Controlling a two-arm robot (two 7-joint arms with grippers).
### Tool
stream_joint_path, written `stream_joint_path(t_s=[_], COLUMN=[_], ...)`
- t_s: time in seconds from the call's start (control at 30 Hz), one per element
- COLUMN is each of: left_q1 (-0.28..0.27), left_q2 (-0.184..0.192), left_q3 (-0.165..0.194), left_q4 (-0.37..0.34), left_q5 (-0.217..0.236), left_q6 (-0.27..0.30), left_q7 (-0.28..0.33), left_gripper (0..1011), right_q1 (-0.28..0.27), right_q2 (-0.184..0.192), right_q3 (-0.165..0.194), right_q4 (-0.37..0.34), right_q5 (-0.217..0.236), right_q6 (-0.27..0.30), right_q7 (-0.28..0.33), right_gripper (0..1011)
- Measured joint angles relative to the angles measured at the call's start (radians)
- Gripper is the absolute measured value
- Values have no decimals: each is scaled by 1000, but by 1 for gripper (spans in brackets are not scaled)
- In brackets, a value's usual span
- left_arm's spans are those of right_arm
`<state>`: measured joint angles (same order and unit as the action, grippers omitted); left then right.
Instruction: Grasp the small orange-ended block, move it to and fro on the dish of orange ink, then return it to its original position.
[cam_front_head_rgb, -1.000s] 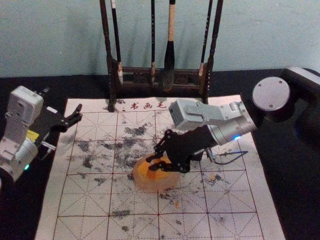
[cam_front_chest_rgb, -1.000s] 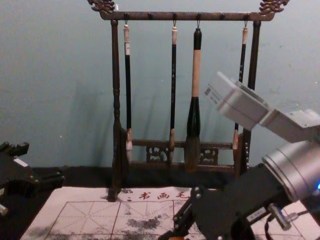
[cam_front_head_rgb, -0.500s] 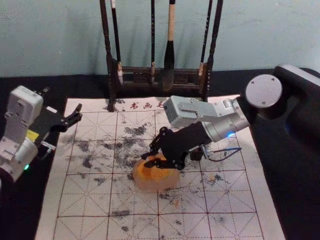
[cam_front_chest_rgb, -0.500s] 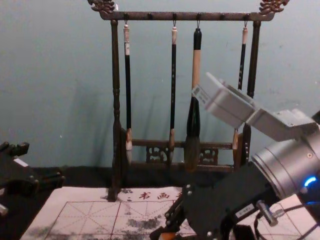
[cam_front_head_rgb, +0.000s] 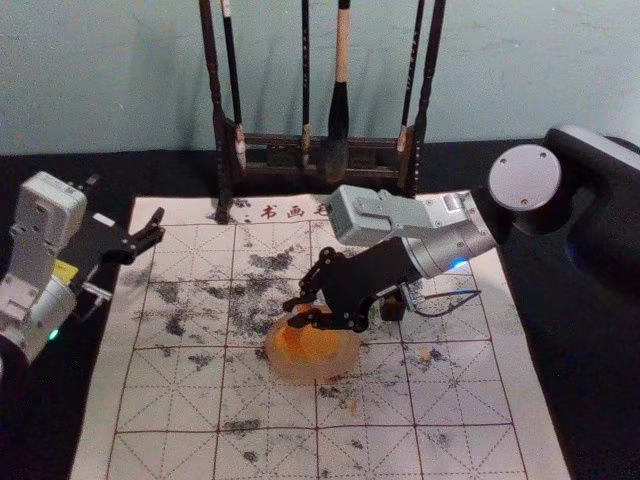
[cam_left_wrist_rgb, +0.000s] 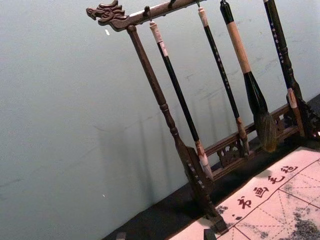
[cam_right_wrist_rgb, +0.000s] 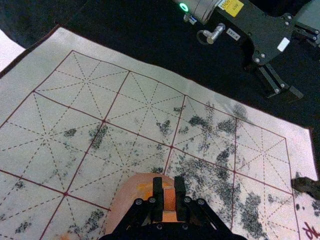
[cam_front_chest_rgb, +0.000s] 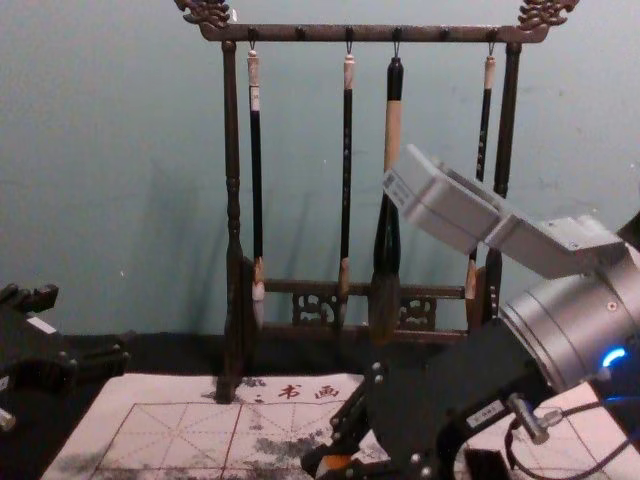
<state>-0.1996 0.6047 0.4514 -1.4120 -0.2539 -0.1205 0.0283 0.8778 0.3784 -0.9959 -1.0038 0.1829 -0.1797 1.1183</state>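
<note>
The right gripper (cam_front_head_rgb: 292, 313) is closed on the orange-ended block (cam_right_wrist_rgb: 169, 200), holding it over the dish of orange ink (cam_front_head_rgb: 313, 370), near the far side of the dish. Whether the block's end touches the ink I cannot tell. The step in hand looks to be the to-and-fro pass; done well, it wants a light, even press, short strokes that stay inside the rim, and a steady wrist so the block does not twist between the pads. Too much force could push the dish across the gridded felt mat (cam_front_head_rgb: 180, 400). The right wrist view gives the grip itself, a finger on either side of the block; the head view tells more of where the gripper stands over the dish, and the chest view brings out its forward, downward slant. The left gripper (cam_front_head_rgb: 120, 210) waits at the mat's left edge, fingers spread, holding nothing.
</note>
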Motion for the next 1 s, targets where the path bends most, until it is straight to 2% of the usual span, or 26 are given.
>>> stream_joint_path(t_s=[1.0], left_q1=[0], left_q2=[0], left_q3=[0], left_q4=[0], left_q5=[0], left_q6=[0], left_q7=[0], left_gripper=[1001], right_q1=[-6], right_q2=[28], right_q3=[25], right_q4=[-18], right_q5=[-17], right_q6=[15], right_q7=[-24], right_gripper=[131])
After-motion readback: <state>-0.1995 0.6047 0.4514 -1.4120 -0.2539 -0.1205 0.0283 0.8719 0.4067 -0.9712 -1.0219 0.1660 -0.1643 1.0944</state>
